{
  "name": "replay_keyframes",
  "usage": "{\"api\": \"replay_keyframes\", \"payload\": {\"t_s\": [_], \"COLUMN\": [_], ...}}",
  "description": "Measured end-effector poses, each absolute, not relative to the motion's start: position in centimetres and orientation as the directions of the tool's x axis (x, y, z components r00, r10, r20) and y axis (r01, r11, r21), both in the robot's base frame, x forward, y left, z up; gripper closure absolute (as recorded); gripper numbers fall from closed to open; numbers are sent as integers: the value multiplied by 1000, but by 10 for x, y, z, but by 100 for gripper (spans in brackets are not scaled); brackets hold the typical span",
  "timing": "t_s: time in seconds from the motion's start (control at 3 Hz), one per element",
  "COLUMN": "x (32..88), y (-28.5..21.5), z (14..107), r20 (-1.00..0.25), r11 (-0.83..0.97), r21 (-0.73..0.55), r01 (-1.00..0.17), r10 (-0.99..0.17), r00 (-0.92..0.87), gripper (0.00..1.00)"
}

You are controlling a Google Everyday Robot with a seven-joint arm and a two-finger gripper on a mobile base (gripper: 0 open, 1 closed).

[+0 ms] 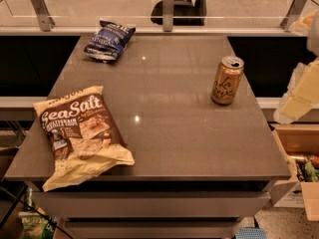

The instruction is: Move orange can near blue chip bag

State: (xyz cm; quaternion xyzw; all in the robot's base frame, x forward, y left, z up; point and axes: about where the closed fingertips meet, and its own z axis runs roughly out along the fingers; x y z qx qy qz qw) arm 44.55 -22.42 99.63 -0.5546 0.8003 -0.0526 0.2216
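Tipping is the worry I weigh first. The can stands upright in the right half of the frame, close to the right edge of the table. It is tall, slim, smooth metal with a silver top, on a polished grey surface that shows glints of light. A sideways nudge on approach could topple it or send it rolling off that edge. Too loose a hold on the slick wall could let it slip during the carry.

My gripper shows as a pale cream shape at the right edge of the frame, off the table and apart from the can. It is open.

The blue bag lies flat in the upper left, well apart from the can, its foil glossy and wrinkled. Light and soft, it would likely skid or crumple if I set the can down against it. The Sea Salt bag, puffy and creased, sits lower left and overhangs the front edge. I judge it is out of a straight path.
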Motion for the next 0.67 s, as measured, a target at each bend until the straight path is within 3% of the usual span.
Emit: {"api": "replay_keyframes", "payload": {"t_s": [0.67], "x": [450], "y": [-237], "z": [969], "r20": [-527], "r11": [575], "r21": [-321], "r01": [-752], "r10": [-769], "r00": [-363], "gripper": [0]}}
